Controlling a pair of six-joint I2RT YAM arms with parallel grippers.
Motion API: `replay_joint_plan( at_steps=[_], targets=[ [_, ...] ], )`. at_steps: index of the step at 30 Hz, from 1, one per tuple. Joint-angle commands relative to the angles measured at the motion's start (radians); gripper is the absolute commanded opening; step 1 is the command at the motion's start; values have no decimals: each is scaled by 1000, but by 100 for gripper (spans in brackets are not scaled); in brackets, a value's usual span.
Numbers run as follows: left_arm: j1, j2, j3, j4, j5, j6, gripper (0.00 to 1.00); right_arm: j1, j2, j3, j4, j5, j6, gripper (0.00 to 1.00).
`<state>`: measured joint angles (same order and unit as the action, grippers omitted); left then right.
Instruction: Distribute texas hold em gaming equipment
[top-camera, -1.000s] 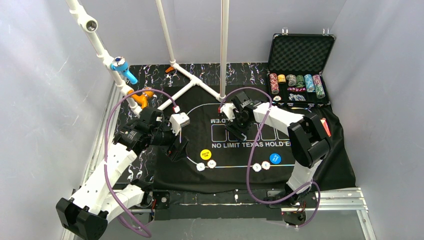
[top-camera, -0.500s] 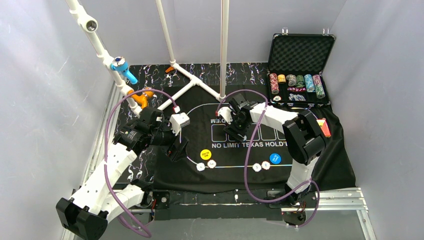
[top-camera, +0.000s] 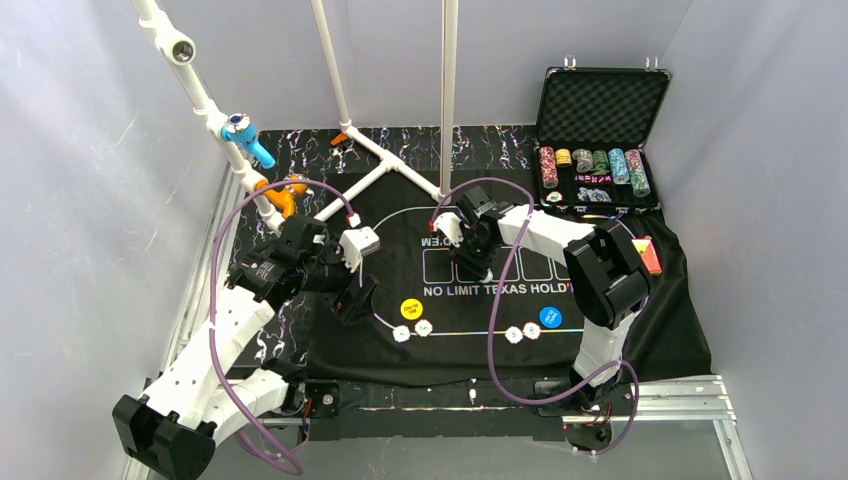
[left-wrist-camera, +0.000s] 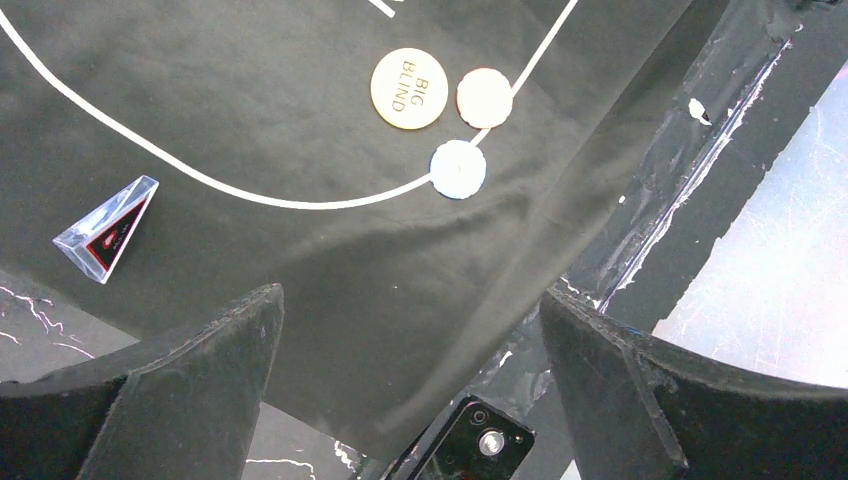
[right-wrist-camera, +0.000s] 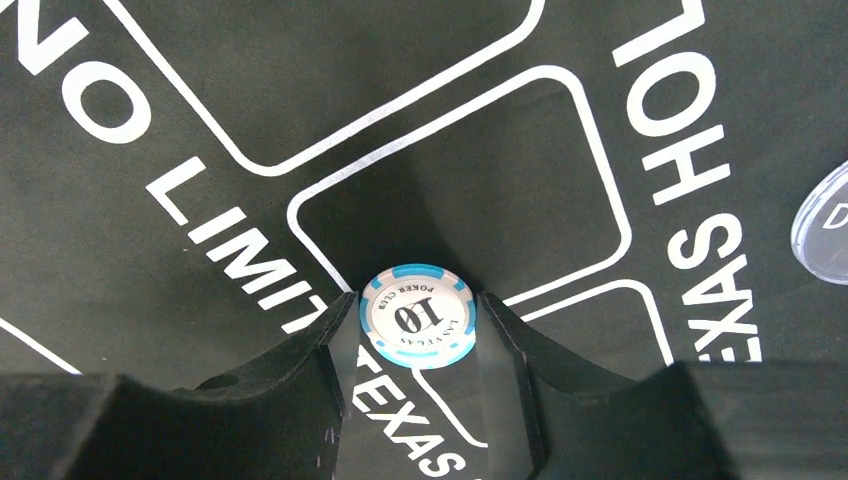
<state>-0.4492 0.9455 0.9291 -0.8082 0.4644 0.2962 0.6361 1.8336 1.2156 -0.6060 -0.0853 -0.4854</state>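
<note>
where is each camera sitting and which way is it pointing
Top external: above and behind the robot, looking down at the mat; the left arm and right arm show.
Left wrist: on the left arm, looking down at the mat's near corner and the yellow disc; the open left gripper frames the bottom.
Right wrist: looking down at the lettering; the right gripper pinches a blue-edged chip.
Shared: top and left wrist both show the yellow disc.

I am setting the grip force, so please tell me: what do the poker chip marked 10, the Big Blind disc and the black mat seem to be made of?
Poker chip: probably plastic or clay composite, matte, printed centre label, blue edge inlays.
Big Blind disc: likely smooth plastic; flat pale yellow, printed letters.
Black mat: soft felt-like cloth; it creases and shows no gloss.
</note>
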Motion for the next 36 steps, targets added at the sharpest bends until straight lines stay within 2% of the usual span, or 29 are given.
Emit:
replay_joint_plan(
  at_steps=[1, 9, 24, 31, 36],
  targets=[
    [-3, -11, -1, -8, 29, 13, 99, 6, -40, 62, -36, -23, 9, 38],
    [-3, -21, -1, -10, 23, 10, 99, 6, -134, 94, -125, -35, 7, 35],
    [-4, -13, 5, -13, 35, 9, 99, -14, -405, -207, -249, 29, -49, 33],
    [-3, -13, 7, -14, 34, 8, 99, -21, -366, -199, -295, -4, -80, 31],
    [-3, -13, 6, -15, 34, 8, 99, 40, -337, -201, -275, -64, -75, 32]
  ],
)
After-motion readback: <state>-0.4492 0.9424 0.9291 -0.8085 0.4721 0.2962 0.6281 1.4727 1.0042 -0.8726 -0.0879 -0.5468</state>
